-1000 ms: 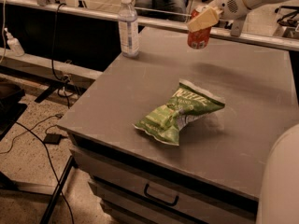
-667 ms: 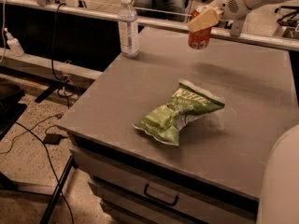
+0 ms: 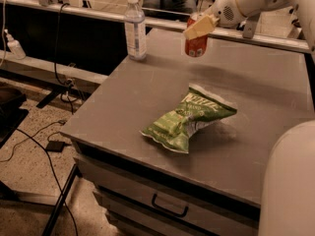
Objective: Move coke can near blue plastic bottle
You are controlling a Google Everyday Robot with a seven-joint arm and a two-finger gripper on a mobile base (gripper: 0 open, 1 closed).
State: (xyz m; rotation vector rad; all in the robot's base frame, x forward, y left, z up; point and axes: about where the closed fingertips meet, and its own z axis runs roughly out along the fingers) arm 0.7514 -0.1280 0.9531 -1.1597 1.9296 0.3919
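Hand (image 3: 199, 27) closed on the coke can (image 3: 196, 44), gripping it near the top and holding it upright in the air above the far part of the counter (image 3: 147, 87). Reaching in from the upper right on a white, rounded arm (image 3: 246, 1), angled down and to the left. One flat cream-coloured finger (image 3: 202, 26) laid across the front of the can's top; the other finger hidden behind the can. Silver lid showing above that finger. Soft shadow on the counter below and to the right of the can.

Blue plastic bottle (image 3: 135, 28) upright at the far left corner of the counter, left of the can and apart from it, bare counter between them. Clear ribbed body, white cap, pale label.

Crumpled green chip bag (image 3: 189, 118) lying in the middle of the counter, nearer than the can; glossy foil, lettering hard to read. Counter smooth and matt grey, with a drawer under the near edge and a dark handle (image 3: 170, 206). Large white rounded robot body (image 3: 290, 181) cut off at the near right corner. Small white spray bottle (image 3: 14, 45) at the far left, dim. Black cables (image 3: 29, 146) across a speckled floor on the left.
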